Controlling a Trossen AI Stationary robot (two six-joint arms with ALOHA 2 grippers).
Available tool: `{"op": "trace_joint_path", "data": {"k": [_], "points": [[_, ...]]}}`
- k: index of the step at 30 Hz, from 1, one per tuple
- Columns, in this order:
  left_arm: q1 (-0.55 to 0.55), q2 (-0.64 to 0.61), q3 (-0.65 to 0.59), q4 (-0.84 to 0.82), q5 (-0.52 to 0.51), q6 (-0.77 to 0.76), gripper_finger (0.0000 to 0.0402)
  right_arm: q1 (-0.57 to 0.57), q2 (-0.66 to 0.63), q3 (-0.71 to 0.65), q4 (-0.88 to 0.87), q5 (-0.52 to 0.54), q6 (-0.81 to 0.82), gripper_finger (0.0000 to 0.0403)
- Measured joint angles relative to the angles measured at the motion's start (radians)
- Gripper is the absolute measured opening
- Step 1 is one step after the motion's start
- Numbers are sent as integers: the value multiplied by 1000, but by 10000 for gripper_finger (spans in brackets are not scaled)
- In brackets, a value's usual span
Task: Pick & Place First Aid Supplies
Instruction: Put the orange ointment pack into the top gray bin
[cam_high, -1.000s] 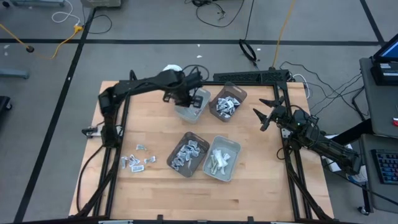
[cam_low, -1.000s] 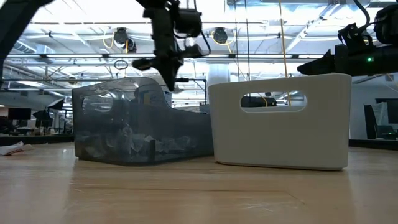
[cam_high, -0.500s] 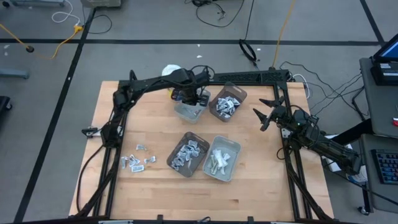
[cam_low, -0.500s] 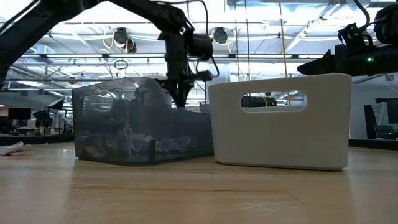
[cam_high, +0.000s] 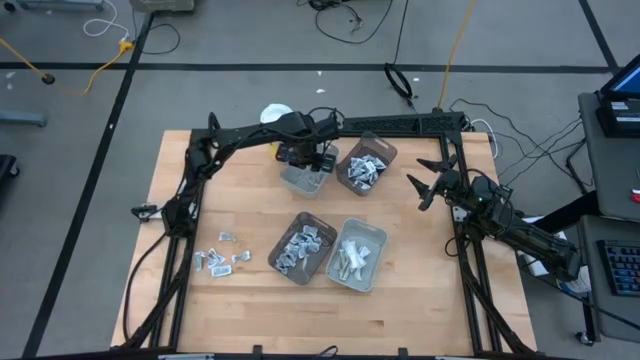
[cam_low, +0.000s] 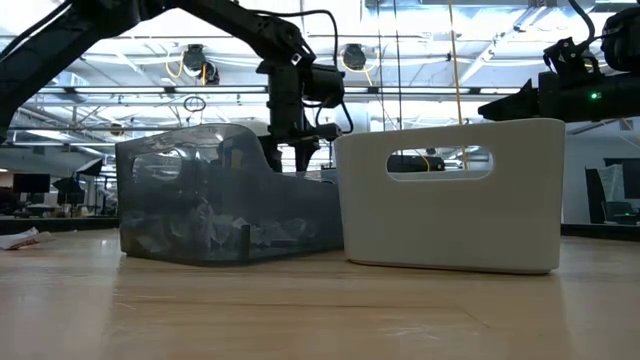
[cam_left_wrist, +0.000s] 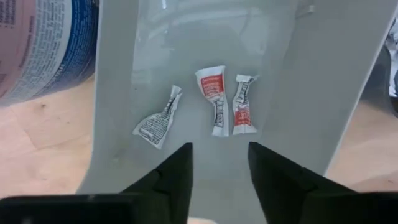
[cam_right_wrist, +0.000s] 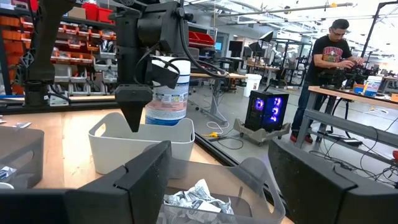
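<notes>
From my seat the nearest things on the counter (cam_high: 250, 310) are a loose scatter of first aid supplies (cam_high: 222, 255) lying bare on the wood at the front left. Just right of them sit two front trays side by side: a dark tray (cam_high: 303, 246) piled with crumpled silvery packets and a pale tray (cam_high: 356, 255) holding narrow pale strips. Farther back stands a second pair, a light grey tray (cam_high: 305, 179) and, touching it on the right, a brownish tray (cam_high: 366, 166) full of more silvery packets. The left end effector (cam_high: 310, 158) hangs over the light grey tray, pointing down into it, fingers parted and empty. Through its wrist camera I see the two dark fingers apart above the tray floor, where three small packets (cam_left_wrist: 214, 107) lie loose: two with red print close together and a white one with black print a little to the side. I think they are sachets, though the print is too small to read. A white round tub (cam_left_wrist: 43, 43) with a blue label stands just outside that tray's far wall. The right end effector (cam_high: 432, 180) waits off to the right side of the counter, raised and well apart from the trays, fingers spread wide and carrying nothing. Beyond the counter, a person (cam_right_wrist: 326, 68) stands at a workbench in the room.
</notes>
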Motion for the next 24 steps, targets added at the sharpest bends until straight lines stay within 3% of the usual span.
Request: {"op": "trace_joint_path", "data": {"k": [9, 18, 24], "points": [[-14, -57, -1, -2, 3, 58, 210, 0, 0, 0, 0, 0, 0, 263], [-65, -148, -9, -15, 95, 382, 214, 0, 0, 0, 0, 0, 0, 263], [-125, -237, -129, -9, 115, 545, 214, 0, 0, 0, 0, 0, 0, 263]]}}
